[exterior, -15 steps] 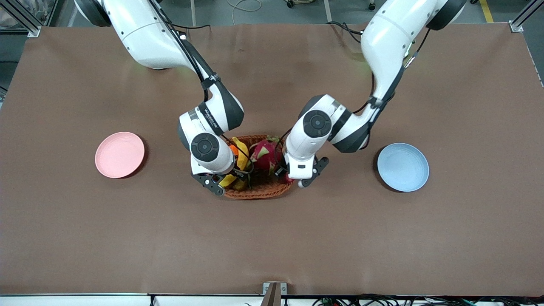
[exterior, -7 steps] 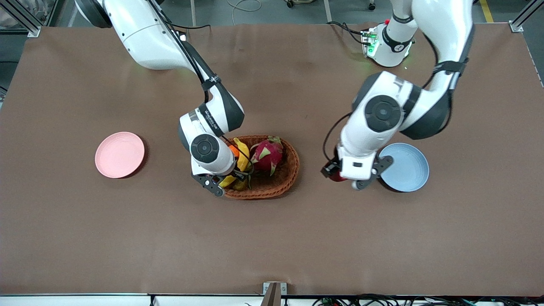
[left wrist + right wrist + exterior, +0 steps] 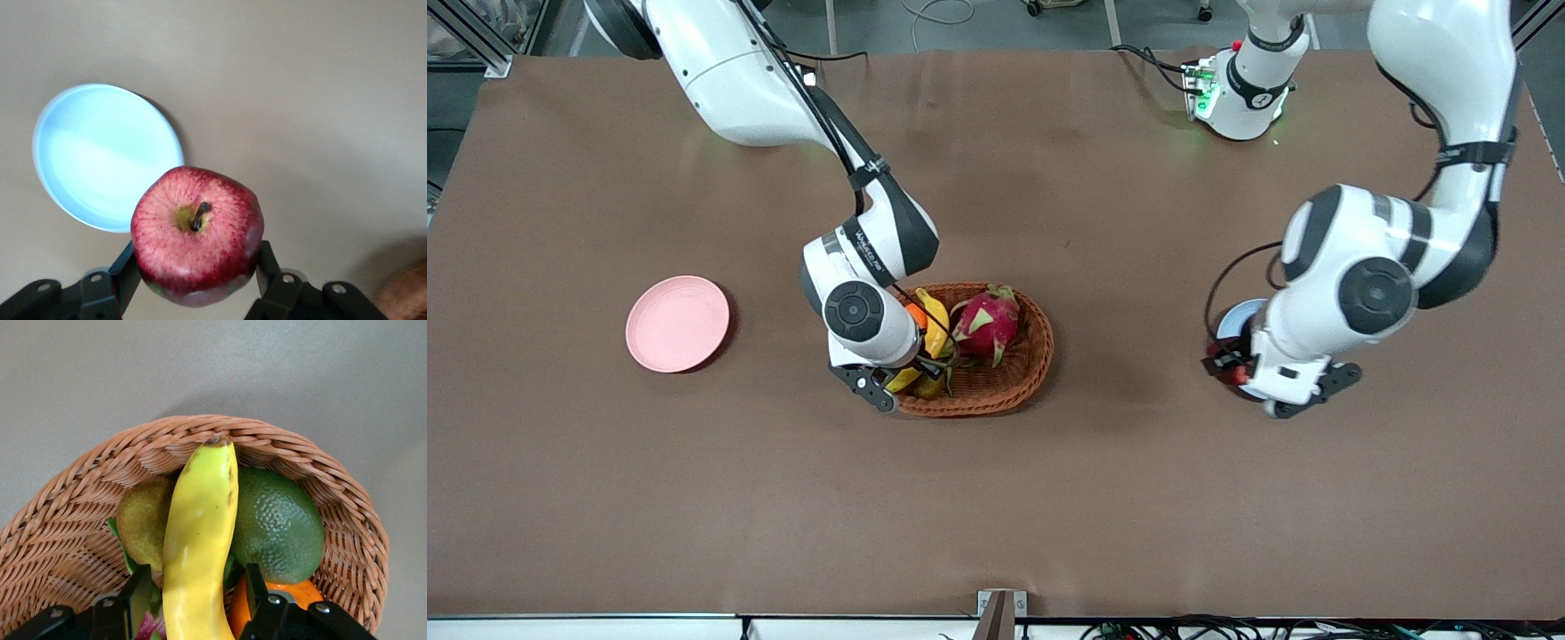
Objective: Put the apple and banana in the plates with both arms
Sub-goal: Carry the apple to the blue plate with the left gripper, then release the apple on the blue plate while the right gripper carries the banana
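My left gripper [image 3: 1238, 373] is shut on the dark red apple [image 3: 1228, 371] and holds it in the air over the rim of the light blue plate [image 3: 1234, 318], which the arm mostly hides. In the left wrist view the apple [image 3: 197, 233] sits stem-up between the fingers [image 3: 127, 267], with the blue plate [image 3: 100, 153] below it. My right gripper [image 3: 918, 363] is down in the wicker basket [image 3: 1037, 351]. Its open fingers [image 3: 137, 593] stand on either side of the yellow banana [image 3: 200, 540], with a small gap on each side. The pale pink plate [image 3: 678, 323] lies empty toward the right arm's end.
The basket [image 3: 80, 473] also holds a pink dragon fruit [image 3: 985, 322], an orange [image 3: 303, 592], a dark green fruit [image 3: 277, 520] and a brownish-green fruit [image 3: 141, 520]. Brown table surface lies between the basket and each plate.
The left arm has lifted the apple from the basket's edge and carried it over to the blue plate. The right arm has not moved.
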`<control>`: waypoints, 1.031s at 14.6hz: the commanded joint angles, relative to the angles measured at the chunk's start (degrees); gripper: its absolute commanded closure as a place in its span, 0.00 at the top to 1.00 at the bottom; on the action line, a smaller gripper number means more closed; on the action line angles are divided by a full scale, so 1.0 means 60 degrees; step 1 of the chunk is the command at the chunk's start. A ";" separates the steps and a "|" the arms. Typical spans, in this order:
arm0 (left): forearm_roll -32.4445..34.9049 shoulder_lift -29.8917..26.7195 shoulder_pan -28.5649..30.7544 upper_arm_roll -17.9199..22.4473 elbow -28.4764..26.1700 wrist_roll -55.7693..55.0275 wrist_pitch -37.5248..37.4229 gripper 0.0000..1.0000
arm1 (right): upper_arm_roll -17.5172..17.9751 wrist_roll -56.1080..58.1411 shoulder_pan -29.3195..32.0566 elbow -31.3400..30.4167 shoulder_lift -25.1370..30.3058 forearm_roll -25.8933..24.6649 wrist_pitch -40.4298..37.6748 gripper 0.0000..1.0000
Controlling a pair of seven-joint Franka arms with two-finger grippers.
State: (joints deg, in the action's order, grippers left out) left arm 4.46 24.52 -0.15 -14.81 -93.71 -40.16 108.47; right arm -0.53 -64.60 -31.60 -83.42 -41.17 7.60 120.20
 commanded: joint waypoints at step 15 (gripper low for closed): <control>0.0091 0.1363 0.1782 -0.0109 -0.1418 0.2314 0.1506 0.93 | -0.0059 0.1533 0.0854 0.0647 0.0561 0.0095 -0.1338 0.25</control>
State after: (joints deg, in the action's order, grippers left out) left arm 4.47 33.64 10.48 -15.27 -101.39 -26.40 117.06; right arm -1.43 -60.83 -29.82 -79.01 -40.78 7.71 116.47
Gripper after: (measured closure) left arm 0.264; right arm 0.626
